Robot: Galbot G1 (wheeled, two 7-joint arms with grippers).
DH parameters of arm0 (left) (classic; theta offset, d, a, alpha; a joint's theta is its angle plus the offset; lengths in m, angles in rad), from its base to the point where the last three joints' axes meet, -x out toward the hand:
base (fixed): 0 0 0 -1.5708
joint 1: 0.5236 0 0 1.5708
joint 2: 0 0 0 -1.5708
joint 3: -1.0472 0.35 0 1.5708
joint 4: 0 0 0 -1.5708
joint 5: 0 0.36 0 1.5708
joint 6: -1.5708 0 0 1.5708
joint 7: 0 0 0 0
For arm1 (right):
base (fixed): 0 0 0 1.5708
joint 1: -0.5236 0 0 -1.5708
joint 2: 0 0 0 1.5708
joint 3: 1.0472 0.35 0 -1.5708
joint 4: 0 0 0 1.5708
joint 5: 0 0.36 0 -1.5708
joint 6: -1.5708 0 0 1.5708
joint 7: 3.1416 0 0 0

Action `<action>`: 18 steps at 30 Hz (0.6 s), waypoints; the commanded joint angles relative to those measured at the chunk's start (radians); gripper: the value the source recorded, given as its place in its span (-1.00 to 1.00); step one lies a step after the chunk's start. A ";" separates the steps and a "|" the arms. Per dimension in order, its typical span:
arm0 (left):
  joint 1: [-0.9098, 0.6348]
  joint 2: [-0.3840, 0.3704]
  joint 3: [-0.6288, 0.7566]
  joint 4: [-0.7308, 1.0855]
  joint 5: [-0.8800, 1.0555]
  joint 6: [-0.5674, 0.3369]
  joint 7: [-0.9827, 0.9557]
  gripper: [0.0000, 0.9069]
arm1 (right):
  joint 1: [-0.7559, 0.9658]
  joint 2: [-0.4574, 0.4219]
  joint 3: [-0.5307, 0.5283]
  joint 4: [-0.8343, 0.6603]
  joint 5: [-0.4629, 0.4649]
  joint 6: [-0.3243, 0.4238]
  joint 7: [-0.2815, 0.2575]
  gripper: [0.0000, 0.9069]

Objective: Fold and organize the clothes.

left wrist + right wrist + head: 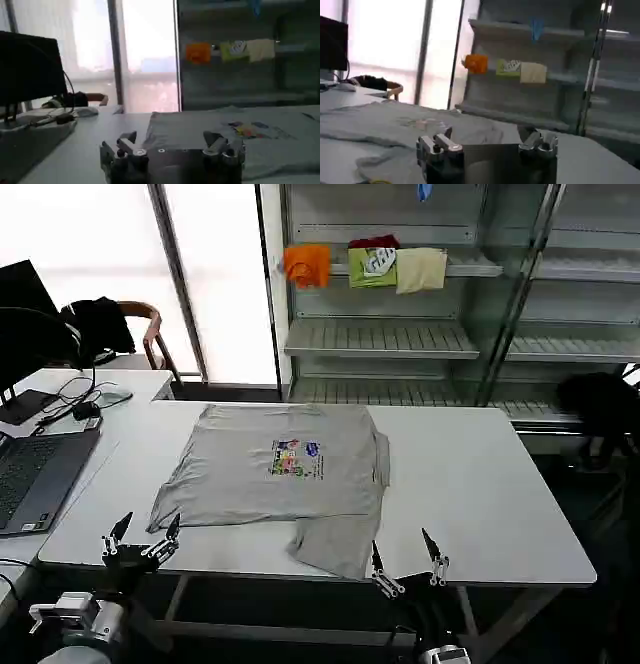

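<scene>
A light grey short-sleeved shirt [270, 474] with a small multicoloured chest print [295, 457] lies spread on the white table [480, 484], one part folded down toward the front edge and hanging slightly over it. The same shirt [240, 135] lies ahead in the left wrist view, and the shirt [395, 125] also lies ahead in the right wrist view. My left gripper [140, 534] stands open at the table's front-left edge, just off the shirt's sleeve. At the front edge, beside the folded part, my right gripper [405, 559] is open too. Both hold nothing.
A laptop [35, 474] and cables sit on the desk to the left, with a chair [145, 334] behind. Metal shelving [400, 334] at the back carries orange, green and cream folded items [365, 266]. A dark object [600, 409] lies beyond the table's right end.
</scene>
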 commanded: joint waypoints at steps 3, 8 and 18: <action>-0.056 0.056 -0.033 -0.014 -0.114 0.283 0.000 1.00 | 0.031 0.005 -0.027 0.032 0.128 -0.292 0.065 1.00; -0.081 0.070 -0.034 0.011 -0.119 0.355 0.029 1.00 | 0.033 0.007 -0.027 0.026 0.165 -0.316 0.053 1.00; -0.165 0.077 -0.037 0.146 -0.146 0.370 0.103 1.00 | 0.036 0.013 -0.047 0.020 0.147 -0.312 0.015 1.00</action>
